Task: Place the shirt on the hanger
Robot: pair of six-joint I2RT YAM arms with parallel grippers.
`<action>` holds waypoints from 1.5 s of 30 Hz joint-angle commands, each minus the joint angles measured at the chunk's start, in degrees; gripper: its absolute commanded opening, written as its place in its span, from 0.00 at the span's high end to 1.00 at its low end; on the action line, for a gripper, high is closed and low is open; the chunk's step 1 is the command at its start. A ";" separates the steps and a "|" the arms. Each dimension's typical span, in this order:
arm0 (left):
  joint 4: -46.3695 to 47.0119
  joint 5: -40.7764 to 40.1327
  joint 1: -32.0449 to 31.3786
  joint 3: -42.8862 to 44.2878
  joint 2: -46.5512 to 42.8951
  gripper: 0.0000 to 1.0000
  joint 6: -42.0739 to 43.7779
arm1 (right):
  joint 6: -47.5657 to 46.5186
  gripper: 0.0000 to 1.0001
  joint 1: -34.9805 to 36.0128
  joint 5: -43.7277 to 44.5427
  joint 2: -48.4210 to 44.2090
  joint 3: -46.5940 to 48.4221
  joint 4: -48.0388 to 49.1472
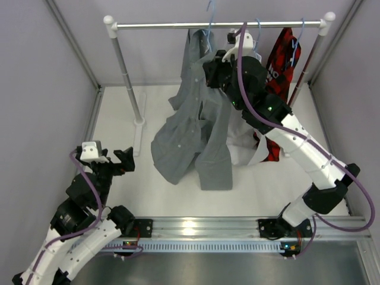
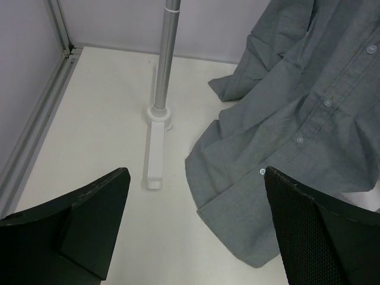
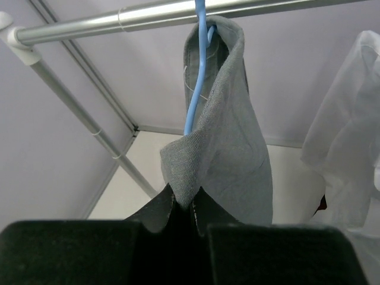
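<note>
Jaws of the right gripper (image 3: pixel 185 209) are pinched on the shirt (image 3: pixel 234 148) at its collar, just under the hanger (image 3: pixel 198 77) hooked on the rail (image 3: pixel 142 16). The left gripper (image 2: pixel 193 208) gapes wide beside the hem. With the shirt seemingly hung by the collar only, 1 tug could slide it off the wire or unhook the hanger.

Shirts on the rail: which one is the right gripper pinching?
The grey shirt, leftmost on the rail; the right gripper is shut on it. The white shirt and red-and-black shirt hang further right, ungripped.
</note>
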 commanded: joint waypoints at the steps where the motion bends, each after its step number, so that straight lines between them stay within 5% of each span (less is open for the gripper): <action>1: 1.66 1.31 0.35 -0.36 0.05 0.02 -0.12 | -0.31 1.00 -0.85 -5.41 -0.40 -0.48 6.68; 11: 1.57 2.36 0.35 -0.54 0.58 0.02 -0.04 | -3.48 1.00 -3.40 -14.29 1.89 -3.99 12.90; 35: 1.66 4.21 0.62 -0.72 1.10 0.02 0.14 | -1.02 1.00 -5.42 -13.67 0.66 -17.98 26.45; 36: 1.66 4.21 0.62 -0.72 1.19 0.02 0.14 | -0.76 0.97 -5.51 -14.11 0.66 -17.97 26.45; 39: 1.92 2.55 1.84 -0.54 1.98 0.02 -0.03 | -0.32 0.60 -5.86 -13.86 -0.13 -18.32 26.45; 43: 1.92 5.95 7.99 -0.01 4.62 0.02 -0.21 | -0.32 0.47 -5.86 -14.38 -1.98 -19.64 26.81; 45: 2.10 8.69 11.84 -0.10 5.23 0.02 -0.39 | -0.58 0.23 -5.86 -14.64 -3.21 -19.99 26.63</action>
